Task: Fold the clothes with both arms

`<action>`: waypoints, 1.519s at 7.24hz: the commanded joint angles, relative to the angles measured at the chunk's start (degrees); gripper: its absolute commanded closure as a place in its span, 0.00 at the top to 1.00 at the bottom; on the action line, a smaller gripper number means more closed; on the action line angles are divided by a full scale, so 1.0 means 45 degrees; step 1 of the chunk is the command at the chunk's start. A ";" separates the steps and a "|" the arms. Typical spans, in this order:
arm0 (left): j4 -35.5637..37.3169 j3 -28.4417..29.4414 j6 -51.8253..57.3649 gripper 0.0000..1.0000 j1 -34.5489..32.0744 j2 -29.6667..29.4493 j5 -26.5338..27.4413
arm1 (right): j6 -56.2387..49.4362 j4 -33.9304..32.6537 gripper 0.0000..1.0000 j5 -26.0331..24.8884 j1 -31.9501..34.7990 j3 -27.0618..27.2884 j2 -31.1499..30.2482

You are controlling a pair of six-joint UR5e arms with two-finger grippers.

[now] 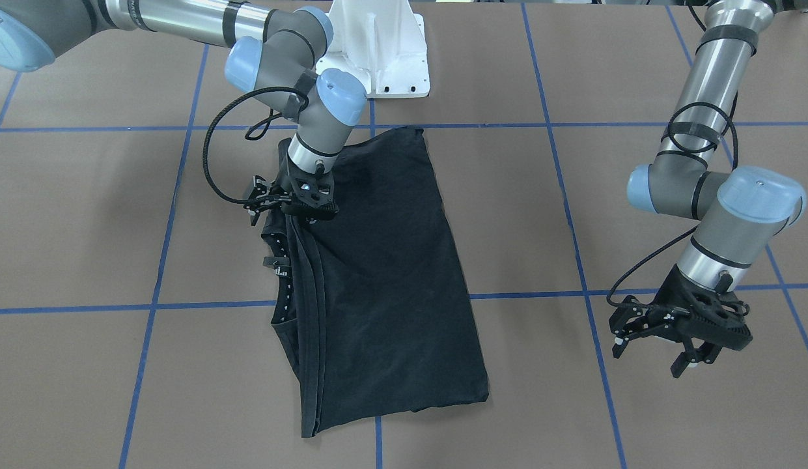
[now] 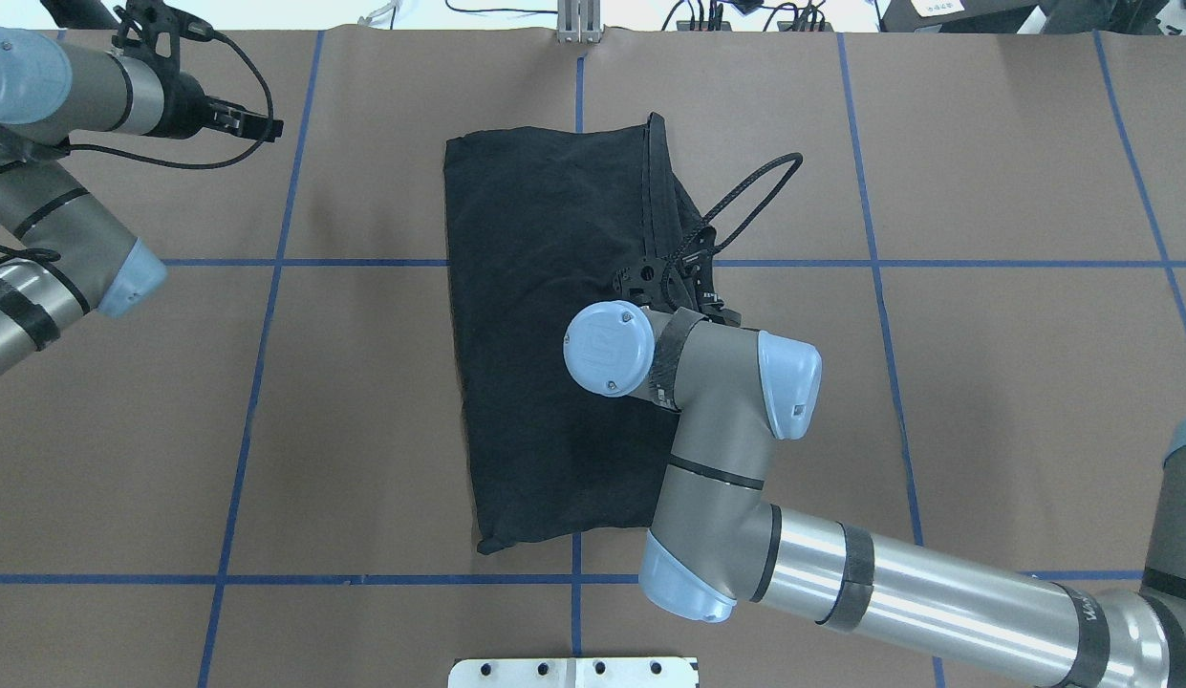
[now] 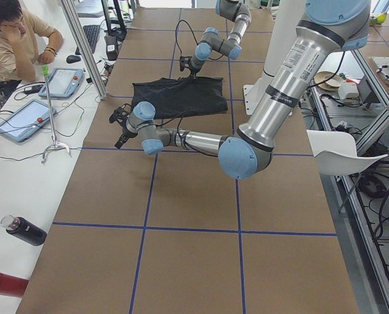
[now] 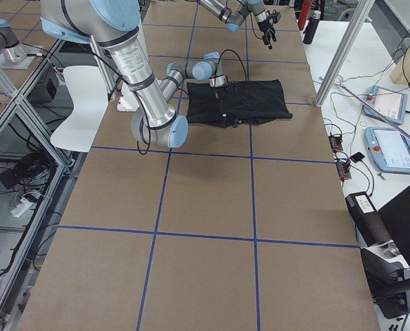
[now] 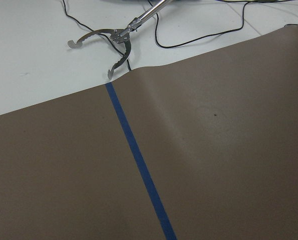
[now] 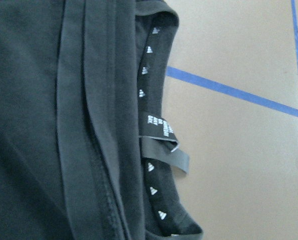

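The black short-sleeved T-shirt (image 1: 384, 273), folded into a long panel with mostly plain black showing, lies flat on the brown paper-covered table (image 1: 84, 228) directly under your right gripper (image 1: 304, 207). That gripper sits over the stacked fold edges on the collar side. Its wrist view shows the neck opening just below it, with a woven black label (image 6: 160, 127) and a neck tape of small white marks. The right gripper is parted, not pinched on cloth, though its black fingers partly merge with the black fabric, and none show in the wrist view. Your left gripper (image 1: 648, 355) hangs above bare paper, well apart from the shirt, with its fingers spread and nothing between them. Blue tape lines (image 1: 202, 304) grid the paper, and some pass under the shirt. The white pedestal base (image 1: 377, 52) stands behind the right gripper, near the shirt's robot-side end. Below the left gripper, one tape strip runs to the paper's edge, and beyond that edge a metal grabber claw (image 5: 111, 42) and black cables (image 5: 199, 37) lie on a white surface
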 commanded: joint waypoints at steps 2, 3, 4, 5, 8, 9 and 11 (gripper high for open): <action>0.0000 -0.0069 -0.0543 1.00 0.0014 0.0000 -0.0020 | -0.0793 0.0003 1.00 -0.0104 0.0347 0.1434 -0.1898; 0.0000 -0.0089 -0.0567 1.00 0.0014 0.0000 -0.0020 | -0.0754 0.0062 1.00 -0.0124 0.0366 0.1532 -0.2135; 0.0000 -0.0128 -0.0547 1.00 0.0014 0.0000 -0.0020 | -0.0754 0.0062 1.00 -0.0124 0.0405 0.1958 -0.2447; 0.0000 -0.0148 -0.0547 1.00 0.0014 0.0000 -0.0020 | -0.0754 0.0062 1.00 -0.0047 0.0405 0.2600 -0.2721; 0.0000 -0.0206 -0.0547 1.00 0.0014 0.0000 -0.0020 | -0.0715 0.0973 1.00 0.0458 0.1125 0.2725 -0.1322; -0.0019 -0.0245 -0.0547 1.00 0.0014 0.0000 -0.0020 | -0.0715 0.1947 1.00 0.0752 0.1456 0.2318 -0.0989; -0.0137 -0.0576 -0.0528 1.00 0.0033 0.0058 -0.0020 | -0.0559 0.3374 1.00 0.1143 0.1965 -0.1087 0.1212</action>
